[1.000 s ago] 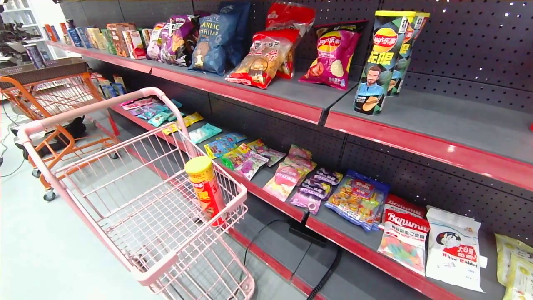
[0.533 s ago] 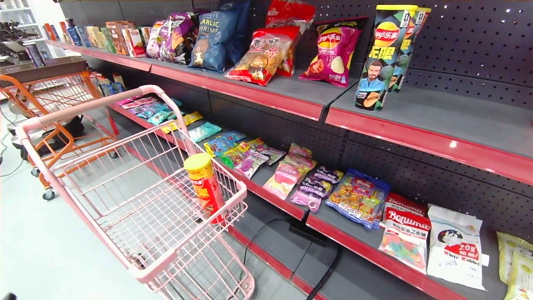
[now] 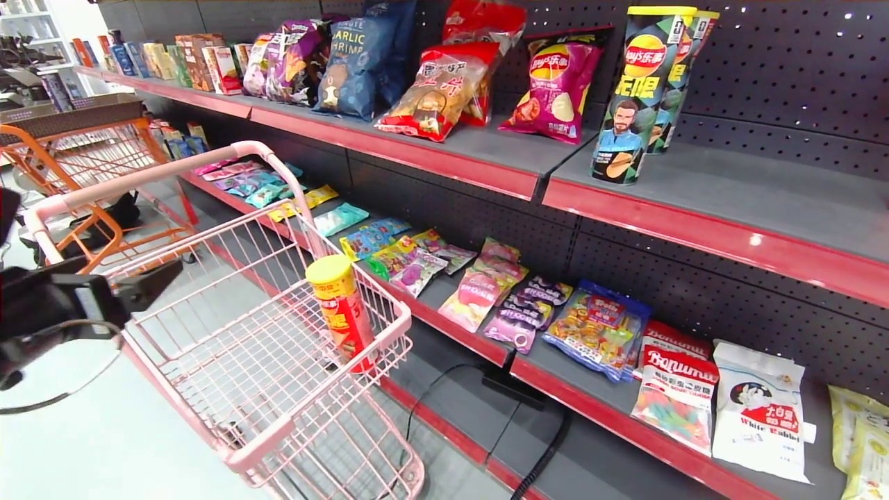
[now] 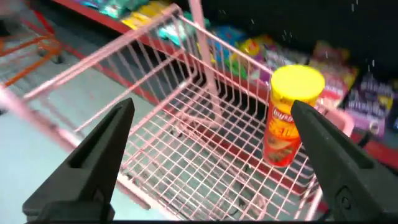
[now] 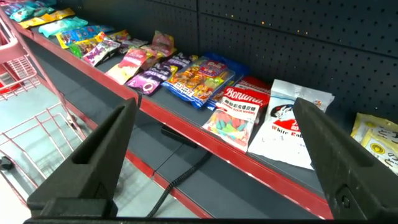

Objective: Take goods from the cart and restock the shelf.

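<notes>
Here's the pink cart (image 3: 229, 333) pulled up alongside the shelf (image 3: 701, 191), and there's one item in it: a red can of chips with a yellow lid (image 3: 340, 312), standing in the corner of the basket on the shelf side, away from the handle, right against the wire wall. The left gripper (image 4: 211, 106) is over at the cart's far rim from the shelf, well apart from the can, its jaws spread wide with nothing between them, just the wire mesh of the basket below. The right gripper (image 5: 214, 102) is gaping wide too and holding nothing, facing the lower shelf where the candy packets (image 5: 202, 78) and a white bag (image 5: 292, 124) lie flat in a row. Up on the upper shelf, two tall dark cans (image 3: 628, 97) stand upright one behind the other, with bare grey board to their right and chip bags (image 3: 555, 90) leaning to their left. An orange cart (image 3: 69, 149) is parked farther down the aisle, and a black cable (image 3: 542, 458) trails along the bottom board.
</notes>
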Tool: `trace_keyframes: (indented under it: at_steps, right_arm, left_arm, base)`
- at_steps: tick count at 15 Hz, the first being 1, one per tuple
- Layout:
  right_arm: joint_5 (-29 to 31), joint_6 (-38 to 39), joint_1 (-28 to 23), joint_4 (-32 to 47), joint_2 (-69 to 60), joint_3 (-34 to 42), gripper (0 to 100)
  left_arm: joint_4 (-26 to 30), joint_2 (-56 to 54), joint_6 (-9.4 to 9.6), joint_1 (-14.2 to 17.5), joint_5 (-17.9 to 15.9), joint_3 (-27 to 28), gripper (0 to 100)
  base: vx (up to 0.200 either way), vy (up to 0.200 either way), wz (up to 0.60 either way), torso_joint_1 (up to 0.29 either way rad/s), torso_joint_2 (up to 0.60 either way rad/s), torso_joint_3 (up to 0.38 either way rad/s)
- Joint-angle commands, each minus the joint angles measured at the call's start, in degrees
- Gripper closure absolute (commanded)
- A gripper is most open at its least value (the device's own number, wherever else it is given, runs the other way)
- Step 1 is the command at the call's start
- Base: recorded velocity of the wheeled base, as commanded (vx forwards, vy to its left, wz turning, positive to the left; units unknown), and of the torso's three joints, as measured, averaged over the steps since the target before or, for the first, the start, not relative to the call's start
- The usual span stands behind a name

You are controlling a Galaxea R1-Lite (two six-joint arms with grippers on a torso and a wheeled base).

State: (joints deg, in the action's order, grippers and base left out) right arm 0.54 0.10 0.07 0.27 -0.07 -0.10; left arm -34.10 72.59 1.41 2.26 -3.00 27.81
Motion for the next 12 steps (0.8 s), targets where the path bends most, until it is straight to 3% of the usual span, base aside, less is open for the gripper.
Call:
trace_keyframes:
  at_steps: [1,6,9,12]
  right_arm:
    - [-0.01,-0.01,0.01,0.00,0.07,0.01,0]
    - [-0.10,-0.27,0.01,0.00,0.07,0.01,0]
    - [-0.10,-0.27,0.01,0.00,0.07,0.01,0]
    - [-0.10,-0.27,0.01,0.00,0.07,0.01,0]
  left_arm:
    - [-10.46,23.21,5.53,-0.41,-7.64,-0.82,0]
    - [-20.04,35.95,5.53,-8.76,-10.10,1.90,0]
    - [-20.13,40.61,5.44,-11.31,-10.80,6.65,0]
    - [-20.13,44.48,5.44,-11.75,-10.89,12.01,0]
  base:
    - [0.000,0.000,0.00,0.000,0.00,0.000]
    - [0.000,0.000,0.00,0.000,0.00,0.000]
    - [0.000,0.000,0.00,0.000,0.00,0.000]
    - [0.000,0.000,0.00,0.000,0.00,0.000]
